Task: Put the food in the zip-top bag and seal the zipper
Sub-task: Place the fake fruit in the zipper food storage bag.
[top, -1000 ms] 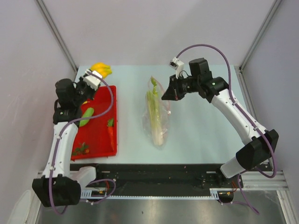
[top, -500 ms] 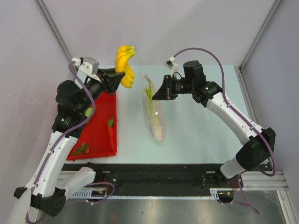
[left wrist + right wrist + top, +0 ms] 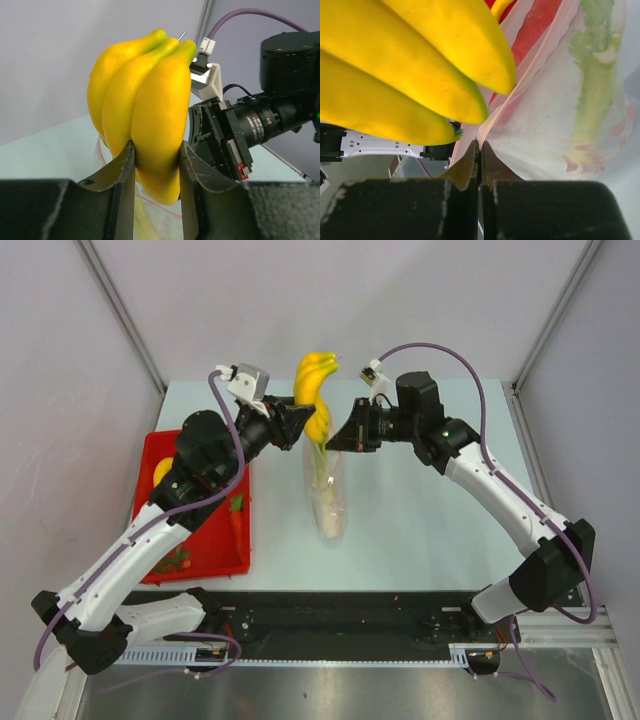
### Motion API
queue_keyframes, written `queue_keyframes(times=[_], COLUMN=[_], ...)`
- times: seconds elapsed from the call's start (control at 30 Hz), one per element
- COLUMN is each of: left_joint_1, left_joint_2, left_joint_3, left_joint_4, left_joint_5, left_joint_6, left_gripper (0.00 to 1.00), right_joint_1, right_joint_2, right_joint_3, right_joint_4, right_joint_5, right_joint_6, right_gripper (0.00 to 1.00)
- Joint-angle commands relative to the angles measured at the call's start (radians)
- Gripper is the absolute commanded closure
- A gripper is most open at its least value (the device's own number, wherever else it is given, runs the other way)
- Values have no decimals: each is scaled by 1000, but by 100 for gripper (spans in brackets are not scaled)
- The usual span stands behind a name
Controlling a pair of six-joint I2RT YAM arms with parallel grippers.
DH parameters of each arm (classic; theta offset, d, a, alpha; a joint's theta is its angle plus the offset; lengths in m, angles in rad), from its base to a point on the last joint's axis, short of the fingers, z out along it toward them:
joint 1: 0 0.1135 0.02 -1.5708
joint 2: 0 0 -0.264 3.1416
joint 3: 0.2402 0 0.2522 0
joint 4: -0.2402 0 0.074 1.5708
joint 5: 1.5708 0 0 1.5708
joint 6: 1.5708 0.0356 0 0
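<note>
Top external view is showing the left arm (image 3: 150,530) reaching up and across from the red tray (image 3: 215,550), elbow bent, its left gripper (image 3: 300,426) holding the yellow bananas (image 3: 316,390) just above the zip-top bag (image 3: 330,502); in the left wrist view both fingers (image 3: 122,172) are squeezing the bunch's lower sides; the right arm (image 3: 500,490) is stretching in from the right, its right gripper (image 3: 335,440) pinching the bag's upper edge, fingers pressed together on the plastic; a leek (image 3: 322,475) is sitting inside the bag, whose lower end is hanging above the table (image 3: 420,530).

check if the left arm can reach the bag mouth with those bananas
Likely yes: the left gripper holds the bananas right at the mouth of the zip-top bag, which the right gripper pinches up.
</note>
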Motion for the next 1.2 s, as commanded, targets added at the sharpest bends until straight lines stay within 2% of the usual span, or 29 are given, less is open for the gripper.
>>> queue_keyframes(times=[0.0,0.3,0.43,0.53,0.57,0.67,0.73,0.77,0.87,0.97,1.07,1.1,1.17], left_joint_1=[-41,-107,-125,-125,-125,-124,-119,-115,-49,66,206,306,409], left_joint_2=[12,-3,-29,-65,-83,-117,-160,-173,-218,-220,-175,-161,-96], left_joint_3=[20,-51,-105,-135,-141,-152,-165,-168,-166,-126,-71,-56,-11], left_joint_4=[-7,-75,-70,-91,-104,-148,-160,-177,-185,-225,-338,-372,-488], left_joint_5=[-107,-176,-90,-41,-24,-12,30,39,69,125,123,140,223], left_joint_6=[-7,-27,-63,-51,-44,8,59,76,108,139,183,205,252], left_gripper=[100,100,98,77,61,33,26,19,11,9,9,8,2], right_joint_1=[18,30,28,15,4,-11,-18,-18,-19,-19,-19,-18,-16], right_joint_2=[-67,-87,-94,-103,-110,-131,-149,-154,-169,-180,-186,-186,-189], right_joint_3=[-9,-21,-30,-33,-36,-67,-92,-98,-118,-122,-116,-116,-107], right_joint_4=[99,127,157,174,188,226,243,257,263,253,230,223,191], right_joint_5=[21,39,21,-7,-19,-67,-94,-104,-131,-144,-144,-145,-136], right_joint_6=[22,16,23,17,20,20,11,7,-10,-32,-49,-53,-82], right_gripper=[100,100,100,100,100,100,100,100,100,100,100,100,100])
